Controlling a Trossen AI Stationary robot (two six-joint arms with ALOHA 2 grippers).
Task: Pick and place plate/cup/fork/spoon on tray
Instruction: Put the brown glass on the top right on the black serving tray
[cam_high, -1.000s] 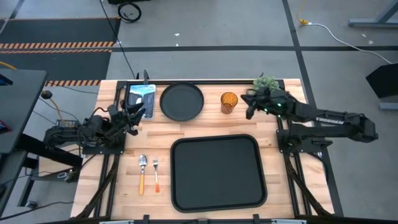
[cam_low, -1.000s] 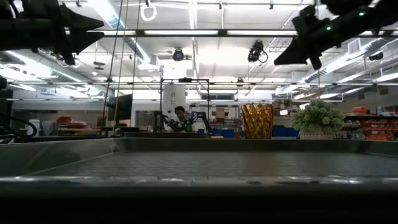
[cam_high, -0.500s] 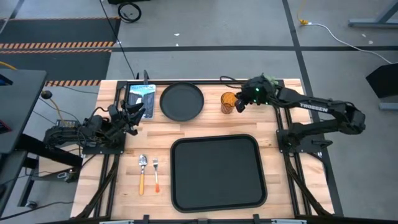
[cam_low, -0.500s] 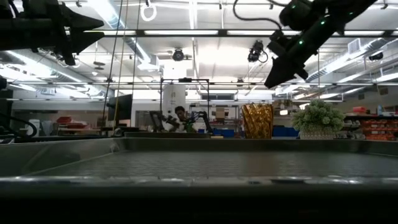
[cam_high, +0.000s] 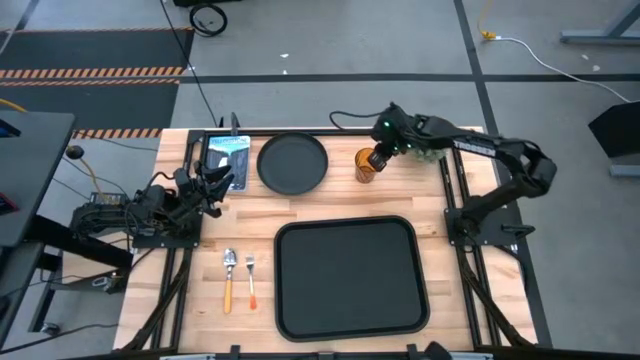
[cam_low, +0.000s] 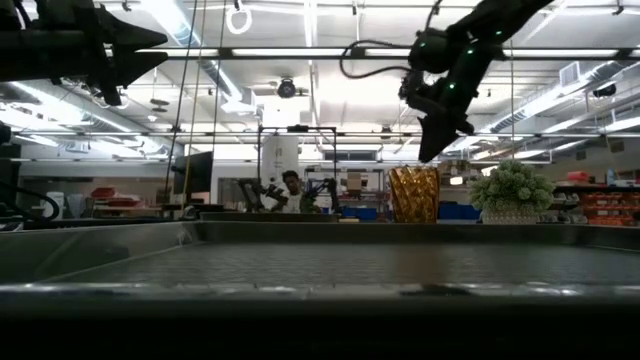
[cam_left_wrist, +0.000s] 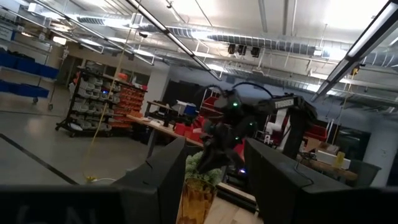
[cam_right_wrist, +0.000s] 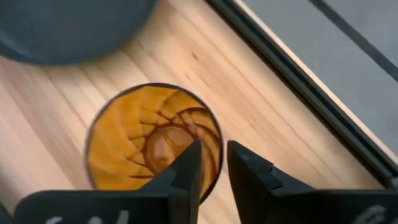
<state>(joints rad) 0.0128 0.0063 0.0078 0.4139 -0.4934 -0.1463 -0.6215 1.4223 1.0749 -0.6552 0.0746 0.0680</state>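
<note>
right gripper (cam_high: 378, 160): has swung in from the worktop's right edge, now right above the cup (cam_high: 367, 165), fingers (cam_right_wrist: 186, 168) slightly apart over its rim, nothing held
left gripper (cam_high: 212, 184): hasn't budged, parked left, fingers part open
cup: standing between plate (cam_high: 292, 163) and plant (cam_low: 511, 190)
worktop (cam_high: 330, 205): pale wood slats; workshop behind

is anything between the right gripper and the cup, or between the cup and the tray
Nothing visible. The right gripper hangs right above the cup, its fingers narrowly apart over the rim. Between the cup and the tray lies only bare table; the plate sits off to the side.
</note>
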